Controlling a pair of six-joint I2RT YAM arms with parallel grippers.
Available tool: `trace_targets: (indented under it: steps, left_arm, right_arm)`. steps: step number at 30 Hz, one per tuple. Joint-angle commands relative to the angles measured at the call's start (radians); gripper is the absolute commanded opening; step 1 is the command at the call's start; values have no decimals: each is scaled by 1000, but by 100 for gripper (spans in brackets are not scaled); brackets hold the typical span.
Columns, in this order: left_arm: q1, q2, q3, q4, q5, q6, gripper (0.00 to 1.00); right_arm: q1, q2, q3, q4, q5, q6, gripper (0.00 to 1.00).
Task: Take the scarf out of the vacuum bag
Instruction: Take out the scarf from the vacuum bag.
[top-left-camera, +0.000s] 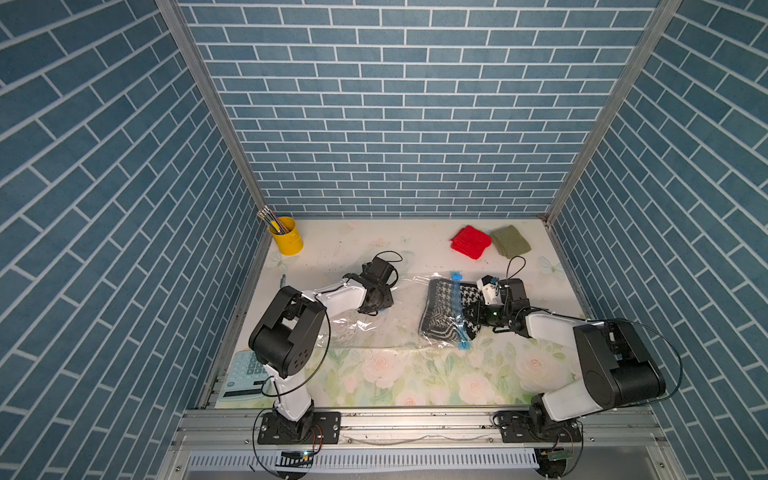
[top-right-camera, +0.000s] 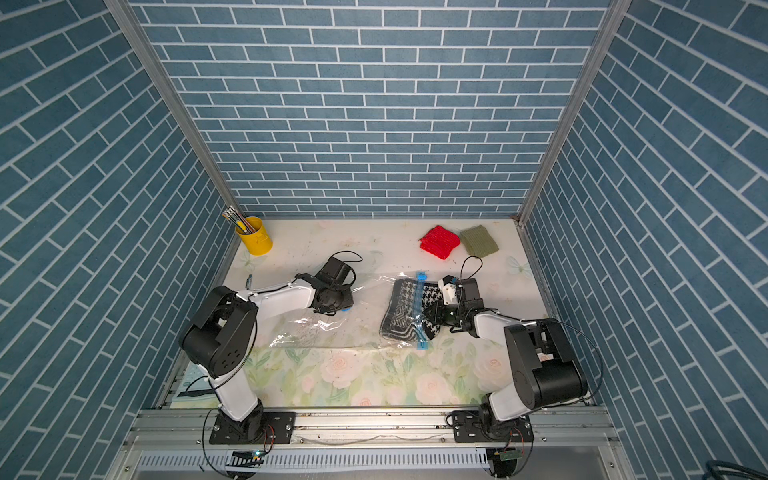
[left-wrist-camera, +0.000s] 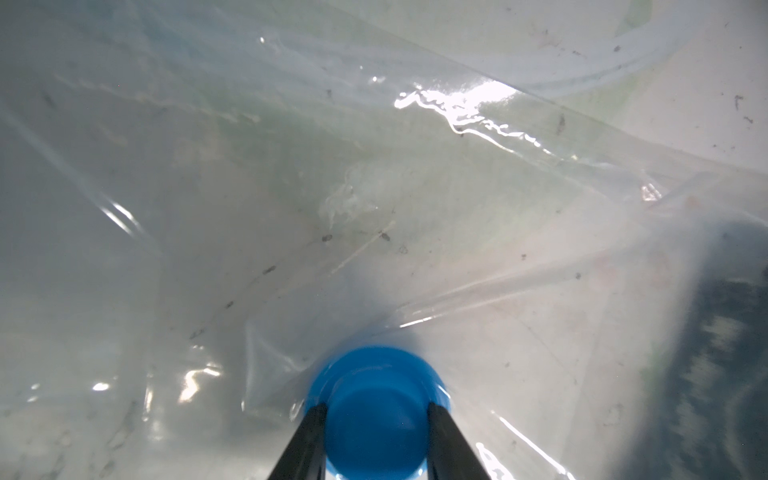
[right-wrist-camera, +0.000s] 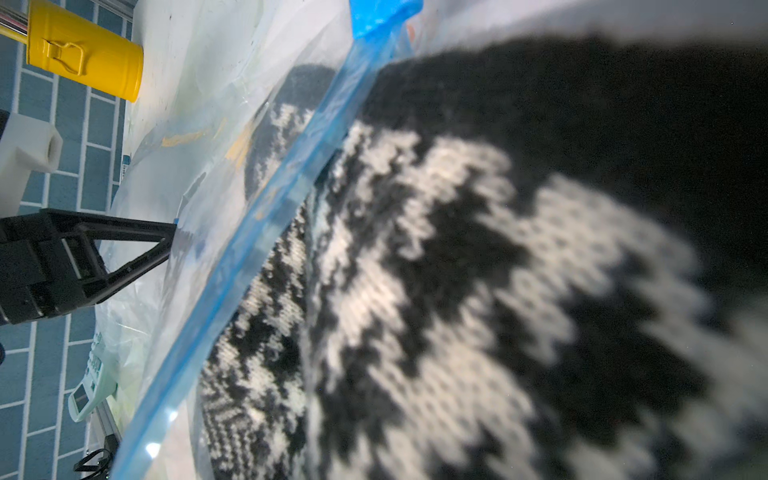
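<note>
The clear vacuum bag (top-left-camera: 374, 328) lies flat across the middle of the table, its light-blue zip strip (top-left-camera: 459, 316) at the right end. The black-and-white houndstooth scarf (top-left-camera: 440, 311) straddles that strip, part under the plastic and part out to the right. My left gripper (left-wrist-camera: 376, 411) is shut on the bag's round blue valve cap (left-wrist-camera: 376, 386), one finger on each side. My right gripper (top-left-camera: 482, 311) sits low on the scarf's outer end. Its fingertips are buried in the knit (right-wrist-camera: 457, 270), which fills the right wrist view.
A yellow cup of pencils (top-left-camera: 286, 241) stands at the back left. A red knit (top-left-camera: 471, 242) and an olive knit (top-left-camera: 510, 241) lie at the back right. A calculator (top-left-camera: 245, 374) rests at the front left edge. Blue brick walls close three sides.
</note>
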Motion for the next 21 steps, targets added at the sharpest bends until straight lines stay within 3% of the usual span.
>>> trace_targets:
  steps: [1,21]
  left_arm:
    - [10,-2,-17,-61,-53,-6,5]
    - [10,-8,-19,-68,-60,-8,5]
  right_arm:
    - [-18,-31,1,-47,44,-25,0]
    - [-40,-17,-12,-31,8,-20,0]
